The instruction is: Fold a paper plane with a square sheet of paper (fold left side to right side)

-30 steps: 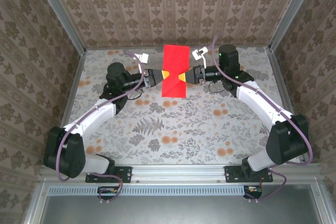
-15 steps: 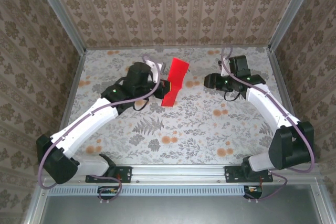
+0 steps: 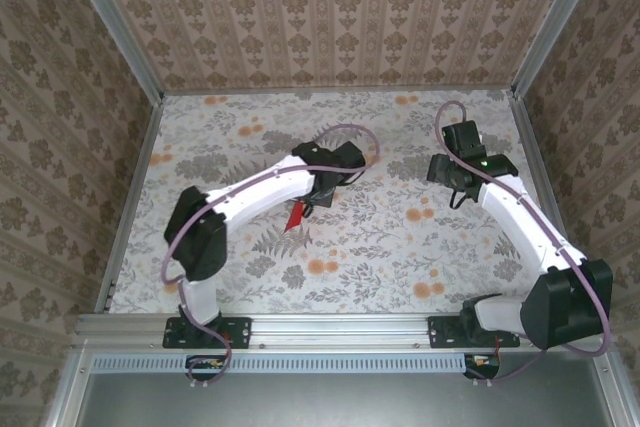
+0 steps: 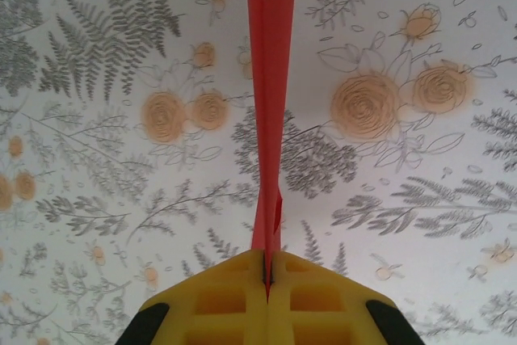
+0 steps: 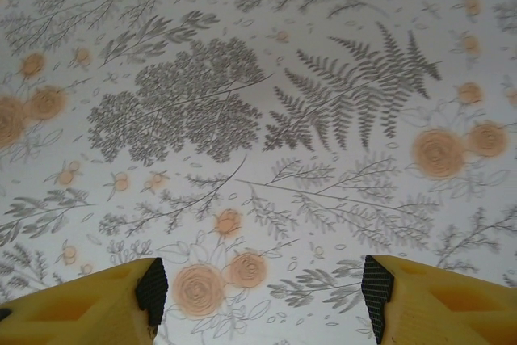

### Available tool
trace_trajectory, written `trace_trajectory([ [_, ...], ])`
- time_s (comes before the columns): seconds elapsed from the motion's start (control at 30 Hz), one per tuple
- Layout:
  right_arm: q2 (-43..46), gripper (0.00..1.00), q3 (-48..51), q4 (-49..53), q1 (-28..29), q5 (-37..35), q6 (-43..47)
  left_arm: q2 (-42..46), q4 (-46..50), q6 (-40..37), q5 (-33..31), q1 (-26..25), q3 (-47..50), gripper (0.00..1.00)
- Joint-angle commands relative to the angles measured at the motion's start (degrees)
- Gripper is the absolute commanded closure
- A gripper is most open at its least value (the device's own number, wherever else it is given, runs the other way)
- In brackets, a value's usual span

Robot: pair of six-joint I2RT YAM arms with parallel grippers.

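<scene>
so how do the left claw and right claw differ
The left claw is shut, pads pressed together; the right claw stands open with a gap. The left claw pinches the red paper; the right claw holds nothing. Both have yellow pads and face the flowered table.

A robotics lab test cell — an aluminium frame (image 3: 118,33) boxes in walls of patterned wallpaper (image 3: 330,7), a floral-print tabletop (image 3: 400,247), and two arms (image 3: 255,187) bolted to a metal rail (image 3: 340,326).

Red square sheet of paper (image 4: 271,78): one. Robot arms: two, the left arm (image 3: 250,187) and the right arm (image 3: 520,217). Two-finger grippers: two, the left gripper (image 4: 266,268) and the right gripper (image 5: 262,300). Flower-printed table (image 3: 400,257): one.
</scene>
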State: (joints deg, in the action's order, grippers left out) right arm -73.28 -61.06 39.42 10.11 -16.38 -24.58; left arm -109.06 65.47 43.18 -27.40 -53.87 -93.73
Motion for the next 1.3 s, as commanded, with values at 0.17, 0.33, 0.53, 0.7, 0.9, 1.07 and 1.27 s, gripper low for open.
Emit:
trace_trajectory([
  [0.17, 2.3, 0.32, 1.1, 1.7, -0.3, -3.3, -0.8, -14.6, 10.7, 7.0, 5.4, -0.7, -15.1, 1.00],
  [0.33, 1.5, 0.32, 1.3, 1.4, -0.3, -1.6, -0.8, -18.8, 7.5, 4.8, 9.7, -0.5, -19.7, 1.00],
  [0.53, 0.3, 0.32, 1.0, 0.7, -0.2, 2.7, -0.3, -20.2, -1.5, 0.8, 24.2, 2.4, -19.0, 0.93],
  [0.7, -1.1, 0.29, 0.8, -1.4, -0.2, 11.3, 0.9, -16.6, -9.1, -3.2, 32.4, 4.3, -15.6, 0.66],
  [0.9, -3.6, 0.37, 1.2, -5.3, 0.0, 26.3, 1.0, -2.5, -27.0, -4.5, 41.9, 8.3, 1.2, 0.43],
  [1.07, -7.3, 0.45, 2.7, -13.2, 2.8, 38.6, -2.6, 8.2, -35.6, -4.1, 46.7, 15.2, 14.8, 0.42],
  [1.27, -14.1, 0.44, 1.7, -20.0, 10.3, 40.7, -4.9, 12.5, -45.1, -1.2, 54.9, 23.2, 28.2, 0.41],
])
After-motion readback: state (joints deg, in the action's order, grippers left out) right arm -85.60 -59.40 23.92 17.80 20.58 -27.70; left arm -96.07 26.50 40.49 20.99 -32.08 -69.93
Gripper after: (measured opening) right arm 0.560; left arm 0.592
